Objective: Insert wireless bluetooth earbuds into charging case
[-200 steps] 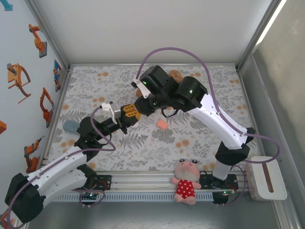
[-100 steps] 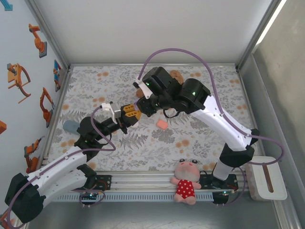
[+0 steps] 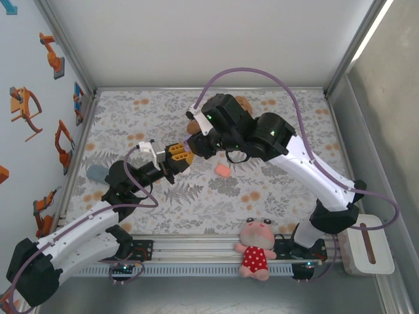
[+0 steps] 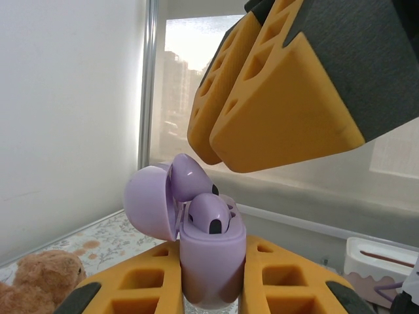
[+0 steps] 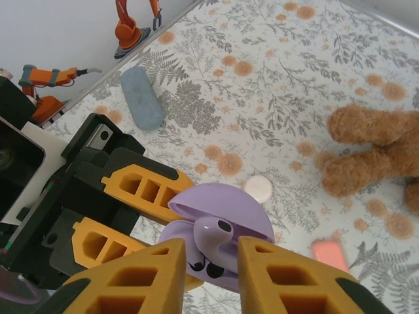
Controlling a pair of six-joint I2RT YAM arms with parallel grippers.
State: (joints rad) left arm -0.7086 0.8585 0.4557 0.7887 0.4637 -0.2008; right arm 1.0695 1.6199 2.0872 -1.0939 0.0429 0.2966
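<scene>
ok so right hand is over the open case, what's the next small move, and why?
Probably bring the right hand back to the loose earbud, to push it into its slot. Only one earbud looks seated in the charging case, the other sticks up against the open lid, and that hand stands parted above them, gripping nothing. The left hand holds the case with its lid open.

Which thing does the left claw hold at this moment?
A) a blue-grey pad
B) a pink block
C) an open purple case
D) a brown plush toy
C: the left wrist view shows the left claw shut on the purple case, its lid tipped open.
</scene>
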